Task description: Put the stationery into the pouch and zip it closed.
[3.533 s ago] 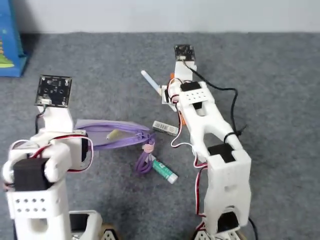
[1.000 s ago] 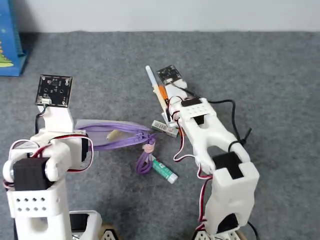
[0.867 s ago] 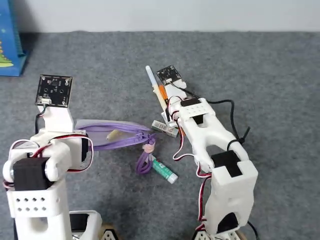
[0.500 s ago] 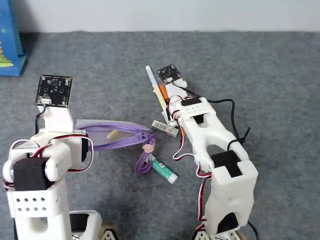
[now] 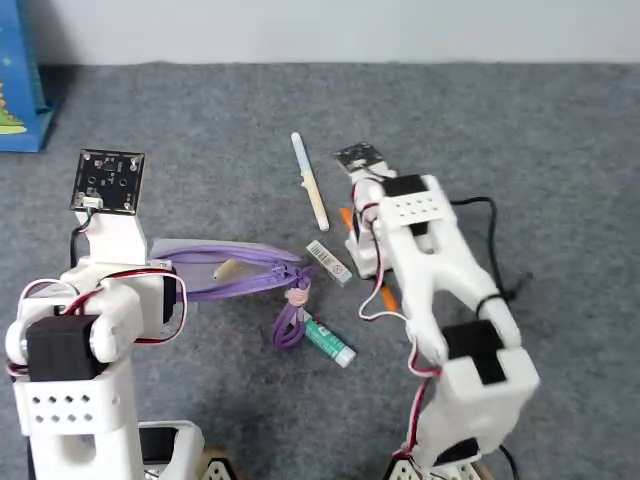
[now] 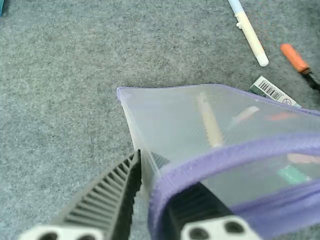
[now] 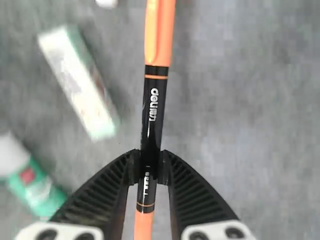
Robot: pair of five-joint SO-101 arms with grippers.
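Our right gripper (image 7: 149, 162) squeezes the pen (image 7: 159, 50), and the pouch (image 6: 200, 125), pinched by our left gripper (image 6: 146, 169), lies off to the pen's side, its mouth probably facing it.

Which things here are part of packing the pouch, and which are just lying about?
Part of the job:
purple pouch, clamped by the left gripper
orange pen, clamped in the right gripper
white pen
small barcoded block
green glue stick

Lying about:
blue box at the far corner
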